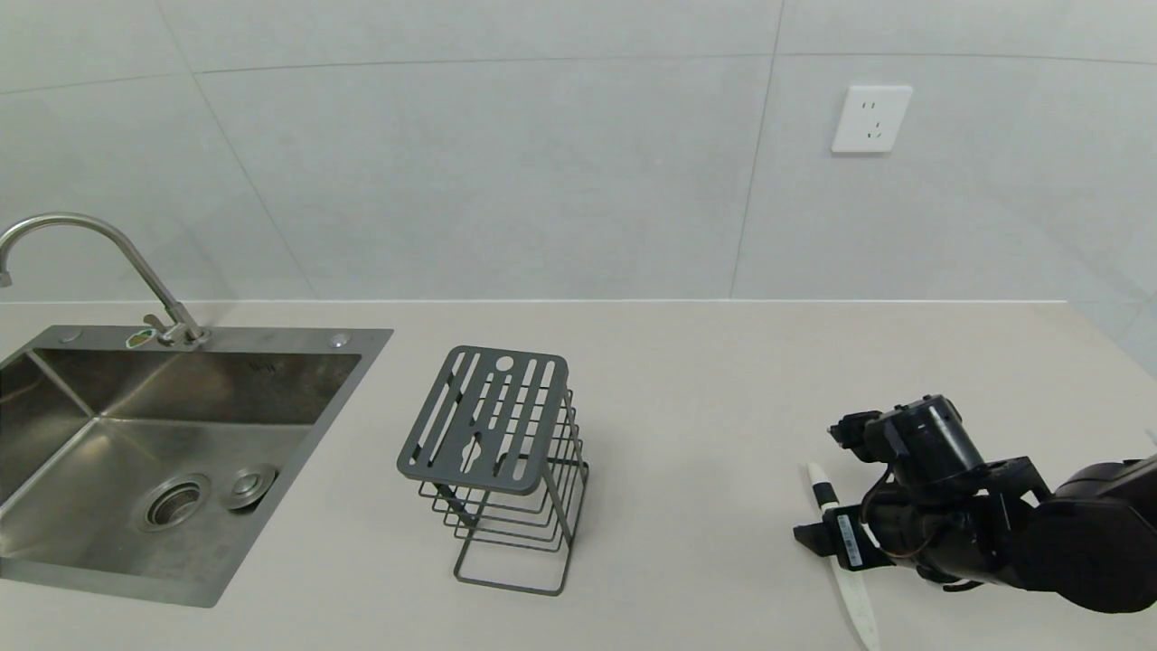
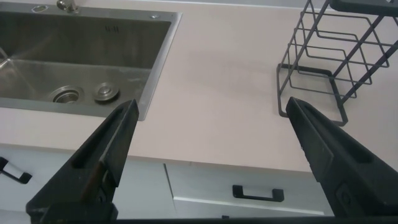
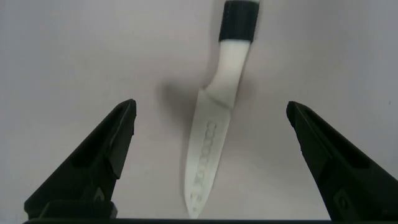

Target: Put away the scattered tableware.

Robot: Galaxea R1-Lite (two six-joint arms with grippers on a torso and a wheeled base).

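A white knife (image 1: 843, 565) with a black band on its handle lies flat on the counter at the right. My right gripper (image 1: 836, 533) hovers right over it, open, one finger on each side of the white blade (image 3: 208, 155). A dark grey wire knife rack (image 1: 495, 466) with a slotted top stands in the middle of the counter. My left gripper (image 2: 211, 162) is open and holds nothing; it sits off the counter's front edge, between the sink (image 2: 81, 62) and the rack's base (image 2: 317, 81).
A steel sink (image 1: 54, 434) with a curved tap (image 1: 99, 262) takes up the left of the counter. The wall with a socket (image 1: 870, 118) closes the back. Cabinet drawers with a black handle (image 2: 257, 193) lie below the counter's front edge.
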